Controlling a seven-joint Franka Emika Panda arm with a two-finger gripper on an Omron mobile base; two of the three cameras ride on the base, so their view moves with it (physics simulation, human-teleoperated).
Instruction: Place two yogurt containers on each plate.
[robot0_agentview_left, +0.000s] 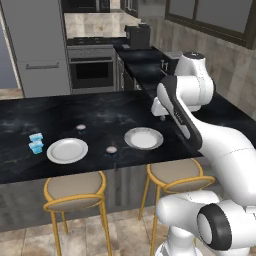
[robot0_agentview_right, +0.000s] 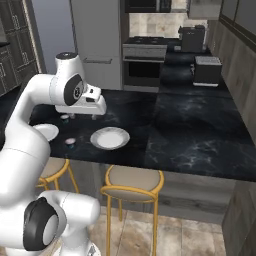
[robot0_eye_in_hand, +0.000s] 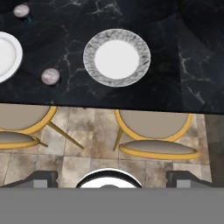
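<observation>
Two white-grey plates lie on the black counter: the left plate (robot0_agentview_left: 67, 150) (robot0_eye_in_hand: 5, 54) and the right plate (robot0_agentview_left: 144, 138) (robot0_agentview_right: 110, 138) (robot0_eye_in_hand: 117, 57). Two light blue yogurt containers (robot0_agentview_left: 36, 142) stand together left of the left plate. One dark round yogurt container (robot0_agentview_left: 111, 149) (robot0_agentview_right: 70, 141) (robot0_eye_in_hand: 50, 76) sits between the plates, near the counter's front edge. Another dark one (robot0_agentview_left: 81, 127) (robot0_eye_in_hand: 21, 11) stands behind the left plate. Neither plate has anything on it. My gripper (robot0_agentview_left: 161, 117) (robot0_agentview_right: 81, 116) (robot0_eye_in_hand: 113, 178) hangs open and empty, high above the counter's front edge by the right plate.
Two yellow-framed stools (robot0_agentview_left: 75, 192) (robot0_agentview_left: 175, 175) stand under the counter's front edge. An oven (robot0_agentview_left: 91, 70) and a tall fridge (robot0_agentview_left: 35, 45) line the far wall. A dark toaster (robot0_agentview_right: 207, 70) sits on the side counter to the right.
</observation>
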